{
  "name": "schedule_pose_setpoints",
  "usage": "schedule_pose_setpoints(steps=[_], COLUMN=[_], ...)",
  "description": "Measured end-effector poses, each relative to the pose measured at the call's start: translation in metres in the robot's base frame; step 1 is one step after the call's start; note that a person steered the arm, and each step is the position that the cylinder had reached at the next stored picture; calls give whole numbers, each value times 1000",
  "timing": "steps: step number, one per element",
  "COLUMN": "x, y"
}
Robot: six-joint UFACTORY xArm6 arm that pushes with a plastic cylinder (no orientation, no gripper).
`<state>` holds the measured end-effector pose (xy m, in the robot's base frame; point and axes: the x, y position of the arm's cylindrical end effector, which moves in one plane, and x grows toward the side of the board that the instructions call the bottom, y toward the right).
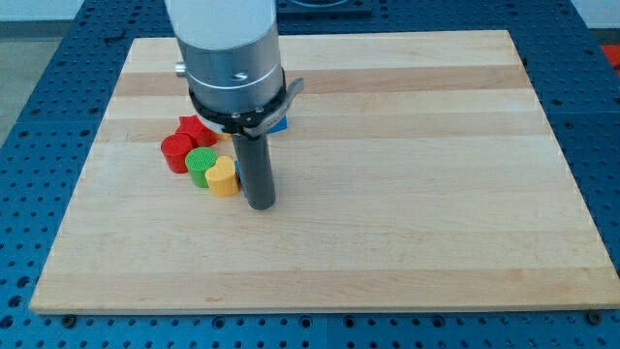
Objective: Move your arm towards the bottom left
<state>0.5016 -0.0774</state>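
My tip [262,205] rests on the wooden board [407,194], just to the right of a yellow heart-shaped block [223,178]. A green round block [201,165] touches the yellow one on its left. A red round block [176,152] sits left of the green one, and a red star-shaped block [194,129] lies above them. A blue block [279,124] peeks out behind the arm's body, mostly hidden. The blocks form a tight cluster at the view's left of my tip.
The arm's wide grey and black body [232,58] hangs over the board's upper left and hides what lies behind it. A blue perforated table [39,145] surrounds the board.
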Motion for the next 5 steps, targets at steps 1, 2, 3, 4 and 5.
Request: schedule_pose_setpoints(steps=[1, 2, 3, 4, 5], x=[2, 18, 38, 34, 35], y=[-9, -22, -38, -44, -47])
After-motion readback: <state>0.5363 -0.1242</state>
